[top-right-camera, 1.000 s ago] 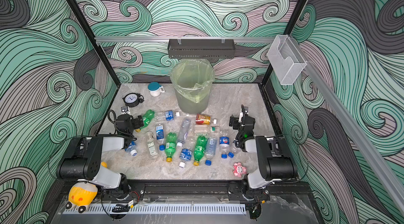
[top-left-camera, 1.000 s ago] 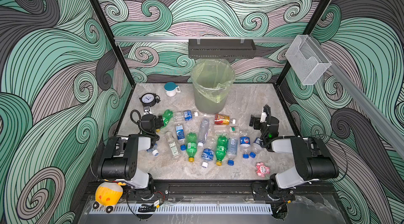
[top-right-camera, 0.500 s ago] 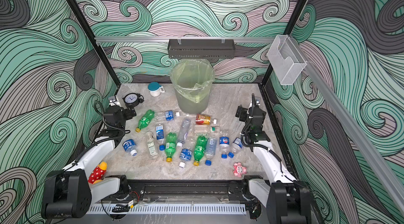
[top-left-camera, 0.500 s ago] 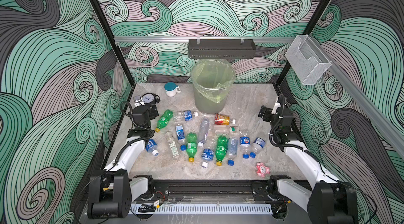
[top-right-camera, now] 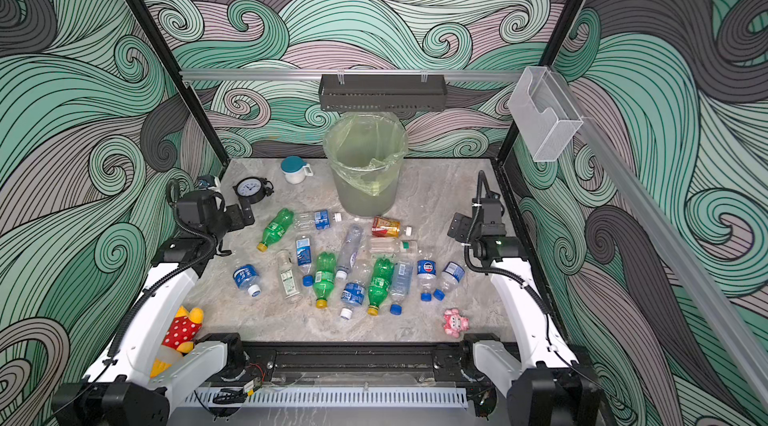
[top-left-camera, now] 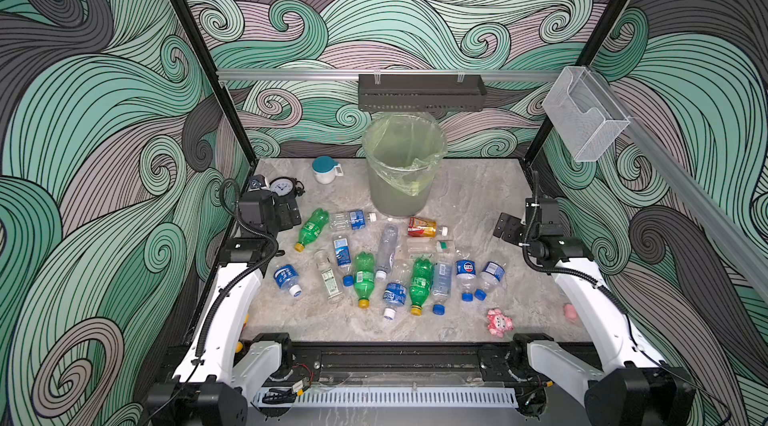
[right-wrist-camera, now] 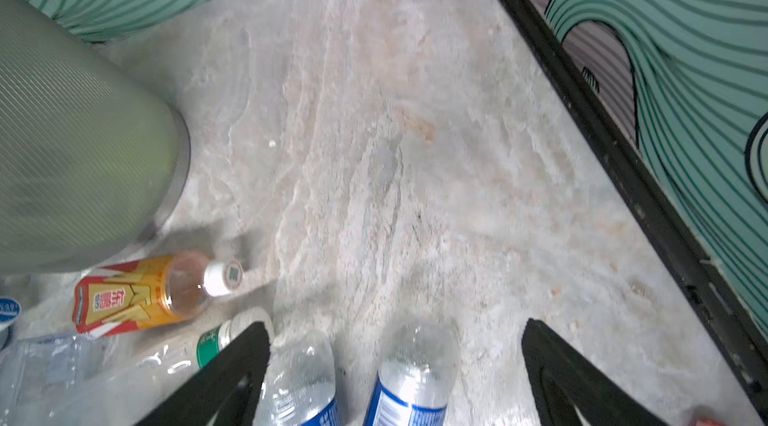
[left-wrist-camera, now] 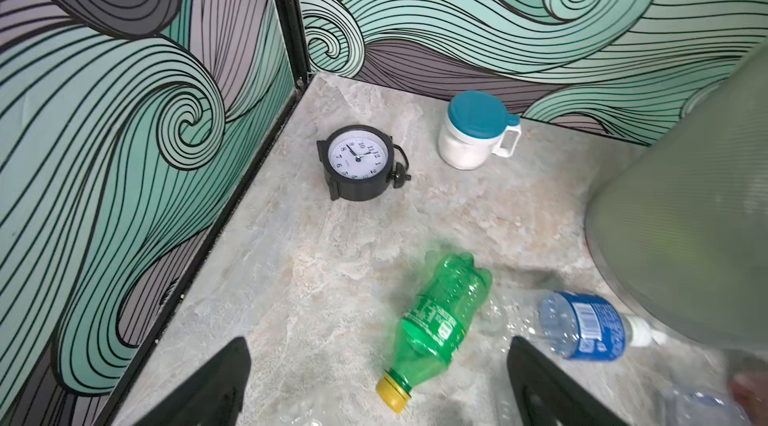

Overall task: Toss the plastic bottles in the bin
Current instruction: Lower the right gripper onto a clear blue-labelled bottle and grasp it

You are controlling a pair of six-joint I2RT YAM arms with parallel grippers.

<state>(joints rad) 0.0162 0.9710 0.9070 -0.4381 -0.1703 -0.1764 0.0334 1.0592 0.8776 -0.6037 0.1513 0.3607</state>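
Table: marble-look, walled in. Bin stands upright at the far middle, bag-lined, ahead of both grippers & btwn them. Bottles, approx fifteen, lie on their sides on the table in a loose heap on the near side of the bin, btwn the two arms. Every one seen is outside the bin.

L gripper: fingers spread wide, pinching nothing, held above the table. In the wrist view a green bottle lies in the gap btwn the fingers, just ahead of the tips. Its yellow cap points toward the gripper, base away, no contact w/ either finger. A blue-label bottle lies just past the bin-side finger, white cap toward the bin's foot.

R gripper: fingers also spread, nothing clamped. A blue pair lies side by side in the gap in the wrist view, bases pointing ahead of the tips. In both top views the gripper hangs apart from them. Red-orange bottle lies outside the bin-side finger, next to the bin's foot. A clear bottle w/ green band is partly hidden behind that finger.

Small stuff: clock & jar sit well ahead of the L fingers, near the far corner. Pink toy lies behind the R gripper, near the front edge.
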